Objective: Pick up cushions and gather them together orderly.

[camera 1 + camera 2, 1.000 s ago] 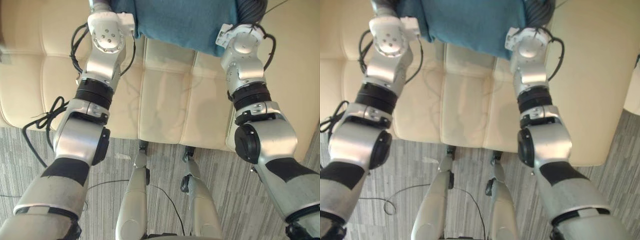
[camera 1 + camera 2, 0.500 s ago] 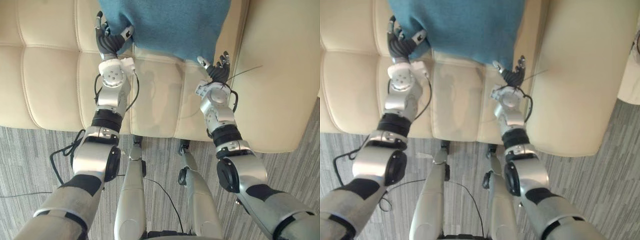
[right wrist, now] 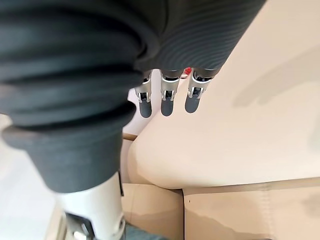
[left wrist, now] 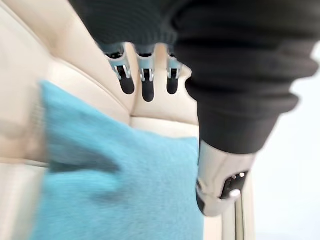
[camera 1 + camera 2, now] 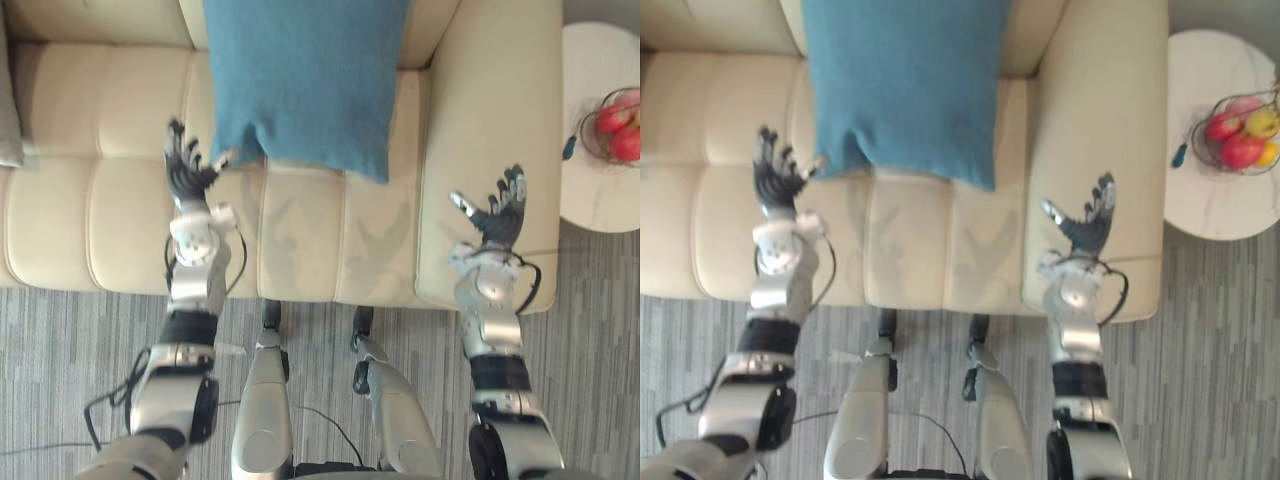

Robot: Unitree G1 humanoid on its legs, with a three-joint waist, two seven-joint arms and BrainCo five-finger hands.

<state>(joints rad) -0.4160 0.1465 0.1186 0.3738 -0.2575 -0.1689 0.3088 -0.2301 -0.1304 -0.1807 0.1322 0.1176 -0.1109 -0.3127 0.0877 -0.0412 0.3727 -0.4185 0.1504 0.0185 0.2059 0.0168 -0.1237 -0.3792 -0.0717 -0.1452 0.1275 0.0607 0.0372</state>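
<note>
Fingers spread and empty, the left hand (image 5: 188, 168) is hovering just beside the near corner of the rectangular teal fabric cushion (image 5: 305, 80), which is propped on the cream leather sofa (image 5: 100, 220), leaning against the backrest, while the right hand (image 5: 493, 218), likewise splayed, is hanging over the sofa's armrest (image 5: 490, 100), a round white side table (image 5: 595, 190) beyond.

Bright, even light, with a soft sheen on the cream sofa (image 5: 100, 230)

Plain teal-blue fabric cushion (image 5: 305, 80) beside the left hand (image 5: 186, 170); cream quilted leather sofa (image 5: 100, 220) beneath; grey streaked carpet floor (image 5: 60, 340); red and yellow round fruit (image 5: 1240, 140) past the right hand (image 5: 497, 215).
</note>
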